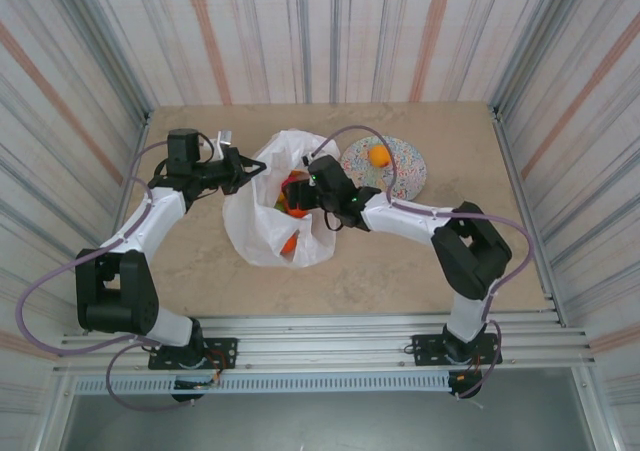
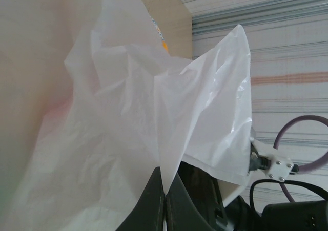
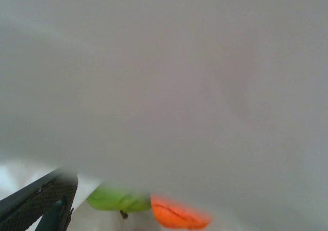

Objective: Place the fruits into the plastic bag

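The left gripper (image 2: 165, 186) stands at the left edge of the plastic bag (image 1: 262, 226), its fingers pressed together on a fold of the film. The bag lies mid-table (image 1: 200, 261), mouth open, with fruits (image 1: 291, 199) inside. The right gripper (image 1: 305, 196) reaches into the mouth; its fingers are wide open. One orange fruit (image 1: 379, 156) rests on the speckled plate (image 1: 405, 179), just right of the bag.

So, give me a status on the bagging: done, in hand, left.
Done: several fruits lie inside the plastic bag, among them a green apple and an orange fruit. In hand: the left tool pinches the bag's edge, holding it up, and the right tool is at the bag's mouth; it carries nothing. Left: a lone orange on the speckled plate.
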